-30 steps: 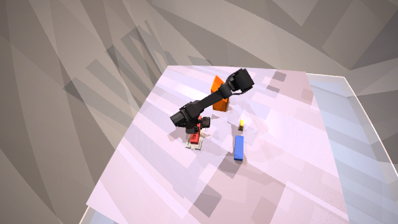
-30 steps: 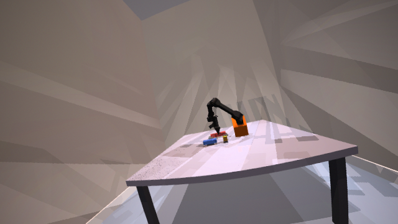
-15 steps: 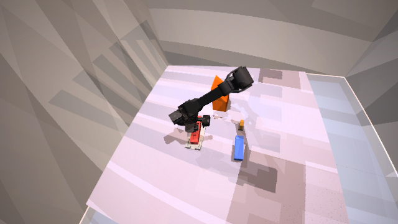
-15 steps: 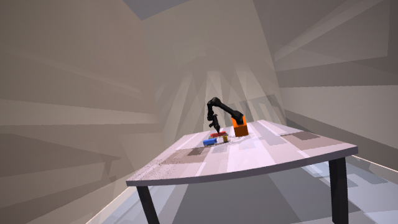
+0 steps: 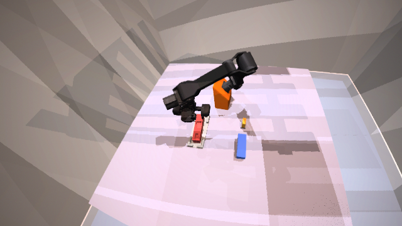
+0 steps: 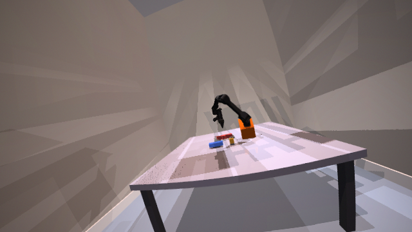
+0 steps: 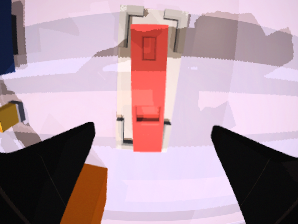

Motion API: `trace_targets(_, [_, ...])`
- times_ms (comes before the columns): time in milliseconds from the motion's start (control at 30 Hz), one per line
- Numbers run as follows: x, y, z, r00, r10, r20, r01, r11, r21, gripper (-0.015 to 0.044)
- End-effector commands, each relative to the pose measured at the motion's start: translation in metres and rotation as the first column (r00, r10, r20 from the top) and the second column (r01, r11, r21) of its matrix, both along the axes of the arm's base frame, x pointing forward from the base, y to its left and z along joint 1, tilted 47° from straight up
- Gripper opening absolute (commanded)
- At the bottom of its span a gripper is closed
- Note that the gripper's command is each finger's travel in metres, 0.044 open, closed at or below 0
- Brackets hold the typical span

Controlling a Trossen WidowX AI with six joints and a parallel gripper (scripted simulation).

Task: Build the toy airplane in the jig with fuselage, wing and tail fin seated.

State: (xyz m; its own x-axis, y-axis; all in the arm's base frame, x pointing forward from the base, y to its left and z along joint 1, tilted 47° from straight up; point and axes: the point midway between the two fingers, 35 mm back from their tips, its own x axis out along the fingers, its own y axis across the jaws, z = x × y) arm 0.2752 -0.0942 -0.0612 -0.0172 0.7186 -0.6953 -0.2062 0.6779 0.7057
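Note:
The red fuselage (image 5: 198, 127) (image 6: 224, 136) (image 7: 149, 85) lies lengthwise on the pale jig (image 5: 197, 145) (image 7: 125, 90), both its sockets empty and facing up. In the wrist view its near end reaches to the jig's near edge and covers part of a corner bracket; whether it sits fully down I cannot tell. The blue wing (image 5: 241, 145) (image 6: 215, 144) (image 7: 6, 40) and the small yellow tail fin (image 5: 244, 123) (image 6: 232, 141) (image 7: 8, 116) lie on the table beside the jig. My gripper (image 6: 222, 126) (image 7: 154, 129) is wide open and empty, above the fuselage.
The orange block (image 5: 222, 97) (image 6: 247, 130) (image 7: 87, 195) stands under the arm's base end, behind the tail fin in the top view. The arm (image 5: 207, 76) (image 6: 234, 107) reaches from there over the jig. The fin lies between the block and the wing.

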Motion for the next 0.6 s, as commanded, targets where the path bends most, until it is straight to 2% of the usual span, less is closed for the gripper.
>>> trace_targets(0, [0.001, 0.0, -0.001, 0.999, -0.029, -0.038, 0.029, 1.0, -0.004, 0.044])
trace_targets(167, [0.014, 0.014, 0.014, 0.999, -0.033, -0.04, 0.032, 0.999, -0.02, 0.044])
trace_targets(367, [0.05, 0.079, 0.078, 0.998, -0.044, -0.037, 0.043, 0.998, -0.048, 0.044])
trace_targets(567, [0.056, 0.153, 0.141, 0.999, -0.042, -0.032, 0.041, 0.999, -0.028, 0.044])
